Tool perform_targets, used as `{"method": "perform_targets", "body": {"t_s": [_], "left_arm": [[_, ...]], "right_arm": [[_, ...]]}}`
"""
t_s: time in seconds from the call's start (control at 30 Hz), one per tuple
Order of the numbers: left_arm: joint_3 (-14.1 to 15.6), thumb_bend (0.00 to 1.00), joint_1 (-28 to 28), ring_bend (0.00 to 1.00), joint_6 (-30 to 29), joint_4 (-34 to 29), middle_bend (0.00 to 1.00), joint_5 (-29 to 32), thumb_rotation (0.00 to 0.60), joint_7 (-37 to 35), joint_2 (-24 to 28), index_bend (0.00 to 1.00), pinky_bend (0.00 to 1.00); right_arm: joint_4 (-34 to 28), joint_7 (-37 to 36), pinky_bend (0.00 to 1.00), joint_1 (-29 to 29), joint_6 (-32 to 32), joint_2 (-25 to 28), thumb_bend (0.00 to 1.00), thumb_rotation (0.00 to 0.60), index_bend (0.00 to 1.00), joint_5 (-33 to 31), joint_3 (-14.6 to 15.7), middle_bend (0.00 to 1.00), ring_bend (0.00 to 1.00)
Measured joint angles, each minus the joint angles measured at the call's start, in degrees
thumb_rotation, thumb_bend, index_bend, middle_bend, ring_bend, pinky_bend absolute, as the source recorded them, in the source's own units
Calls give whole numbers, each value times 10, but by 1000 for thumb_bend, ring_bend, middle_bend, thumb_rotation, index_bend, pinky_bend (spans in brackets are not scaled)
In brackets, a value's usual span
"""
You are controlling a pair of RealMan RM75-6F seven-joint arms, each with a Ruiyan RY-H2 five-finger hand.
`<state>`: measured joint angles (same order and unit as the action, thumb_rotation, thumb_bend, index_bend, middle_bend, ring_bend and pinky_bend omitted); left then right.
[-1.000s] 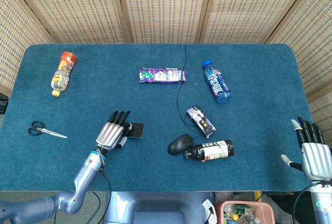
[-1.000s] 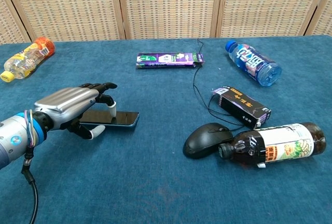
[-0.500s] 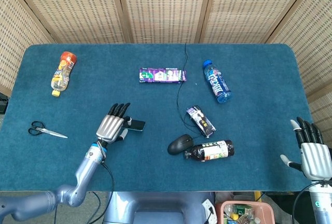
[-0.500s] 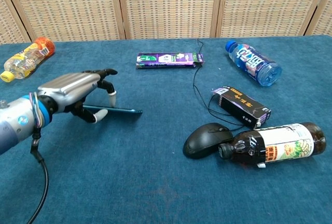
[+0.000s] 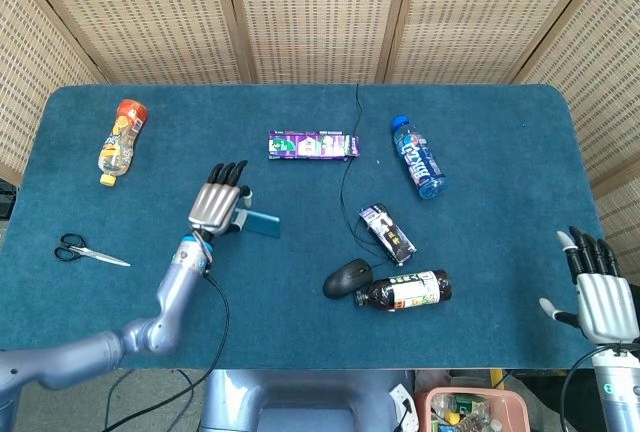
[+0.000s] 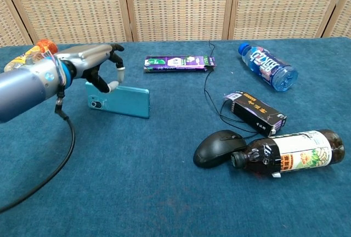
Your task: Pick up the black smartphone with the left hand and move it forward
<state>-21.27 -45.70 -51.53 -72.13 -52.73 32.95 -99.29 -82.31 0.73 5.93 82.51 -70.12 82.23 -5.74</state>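
My left hand (image 6: 90,64) grips the smartphone (image 6: 122,101) by its upper left edge, thumb on the teal back and the other fingers (image 6: 111,50) curled over the top, so the phone stands on its long edge on the desk (image 6: 164,193) with its back facing my chest camera. Its long axis runs left to right, the camera lens at the end nearest my fingers and the far end reaching out to the right of them; from the head view the smartphone (image 5: 262,223) shows only as a teal sliver sticking out to the right of my left hand (image 5: 215,207). My right hand (image 5: 600,297) hovers above the near right edge of the desk with its fingers straight, spread apart and holding nothing. The desk is covered in dark blue cloth, with woven cane screens (image 5: 320,12) standing behind it. Beyond my left fingers lies a purple box (image 5: 313,144); to their left an orange-capped bottle (image 5: 121,140), and nearer me on that side a pair of scissors (image 5: 85,250). Well to the right of my left fingers lie a blue bottle (image 5: 418,157), a small dark carton (image 5: 388,233), a corded black mouse (image 5: 347,278) and a dark bottle (image 5: 405,290) touching the mouse.
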Motion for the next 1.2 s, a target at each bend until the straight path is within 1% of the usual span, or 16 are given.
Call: {"method": "perform_targets", "body": {"t_s": [0.1,0.2,0.3,0.33,0.4,0.43,0.47,0.53,0.57,0.67,0.87,0.97,1.0,1.07,1.1,1.2], "left_arm": [[-5,470,-18,0,13,25,0,11,600,-1,-6,498,0],[-6,470,-30,0,22,46,0,17,600,-7,-14,468,0],[-5,470,-40,0,30,67,0,20,600,-19,-22,394,0],[-4,466,-41,0,30,70,0,19,600,-25,-23,338,0],[-3,386,-41,0,29,71,0,13,600,-43,-22,204,0],[-2,286,-40,0,27,70,0,9,600,-52,-20,111,0],[-2,170,-38,0,25,67,0,4,600,-61,-16,43,0],[2,40,-30,0,15,55,0,-12,600,-81,-2,0,0],[3,7,-25,0,9,48,0,-19,600,-88,6,0,0],[11,0,-1,0,-17,12,0,-48,600,-116,44,0,0],[40,0,71,0,-83,-83,0,-108,600,-162,156,0,0],[65,0,130,0,-141,-136,0,-134,600,-180,223,0,0],[78,0,157,0,-166,-162,0,-146,600,-189,251,0,0],[101,0,199,0,-204,-202,0,-168,600,-205,289,0,0],[117,0,225,0,-228,-224,0,-183,600,-215,308,0,0],[155,0,281,0,-279,-252,0,-211,600,-232,337,0,0]], "right_arm": [[4,1,0,2,-7,-2,0,600,0,-7,-2,0,0],[8,1,0,4,-13,-4,0,600,0,-12,-3,0,0],[13,0,0,6,-20,-6,0,600,0,-19,-4,0,0],[14,-1,0,7,-21,-6,0,600,0,-20,-5,0,0],[14,-2,0,7,-21,-6,0,600,0,-21,-6,0,0],[14,-2,0,7,-21,-6,0,600,0,-21,-6,0,0],[14,-3,0,6,-20,-6,0,600,0,-21,-6,0,0],[13,-5,0,6,-19,-5,0,600,0,-21,-6,0,0],[13,-6,0,5,-19,-5,0,600,0,-20,-5,0,0],[11,-7,0,5,-17,-4,0,600,0,-17,-4,0,0],[4,-8,0,3,-9,-1,0,600,0,-5,0,0,0],[-4,-8,0,2,1,3,0,600,0,4,1,0,0],[-7,-8,0,1,4,5,0,600,0,6,2,0,0],[-11,-8,0,0,8,7,0,600,0,10,2,0,0],[-11,-8,0,-1,9,8,0,600,0,11,3,0,0],[-14,-8,0,-2,13,10,0,600,0,13,3,0,0]]}}
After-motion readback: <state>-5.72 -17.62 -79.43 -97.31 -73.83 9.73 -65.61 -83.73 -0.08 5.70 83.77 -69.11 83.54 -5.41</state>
